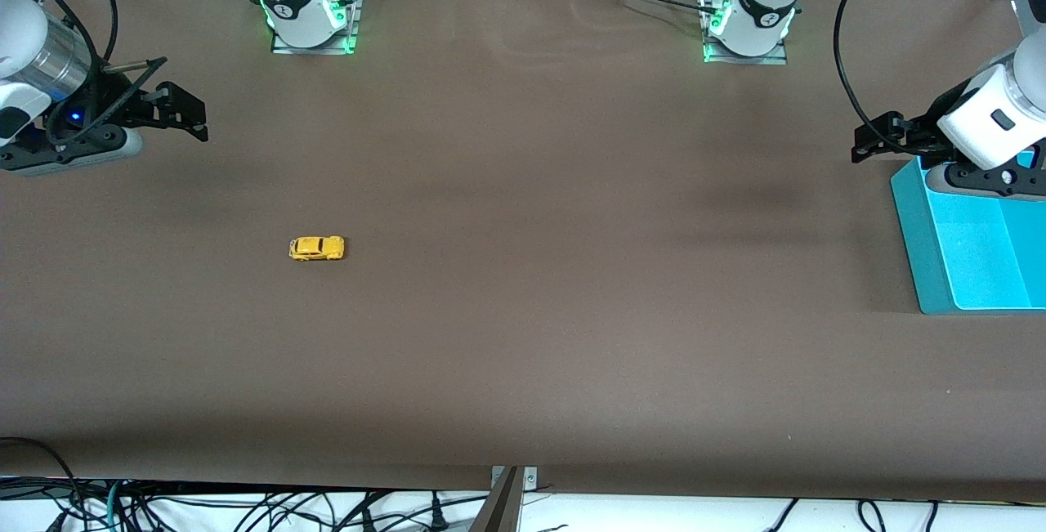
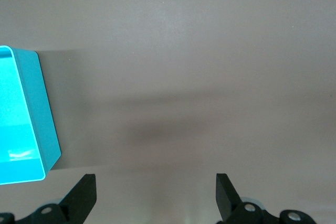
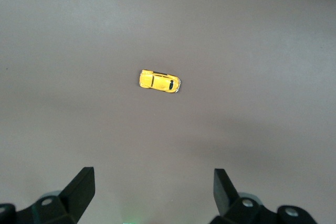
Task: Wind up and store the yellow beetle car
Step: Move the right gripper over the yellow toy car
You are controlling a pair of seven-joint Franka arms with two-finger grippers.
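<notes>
The yellow beetle car (image 1: pixel 317 248) rests on its wheels on the brown table, toward the right arm's end. It also shows in the right wrist view, where the car (image 3: pixel 159 81) lies well ahead of the fingers. My right gripper (image 1: pixel 184 115) hangs open and empty above the table at that end, apart from the car, its jaws (image 3: pixel 153 182) wide. My left gripper (image 1: pixel 874 140) hovers open and empty at the left arm's end, beside the teal bin; in its wrist view the gripper (image 2: pixel 156 184) has only bare table between its fingers.
A teal open bin (image 1: pixel 919 238) stands at the left arm's end of the table, with nothing visible inside; its corner (image 2: pixel 39 103) shows in the left wrist view. Brown table (image 1: pixel 572 287) stretches between car and bin. Cables hang past the table's near edge.
</notes>
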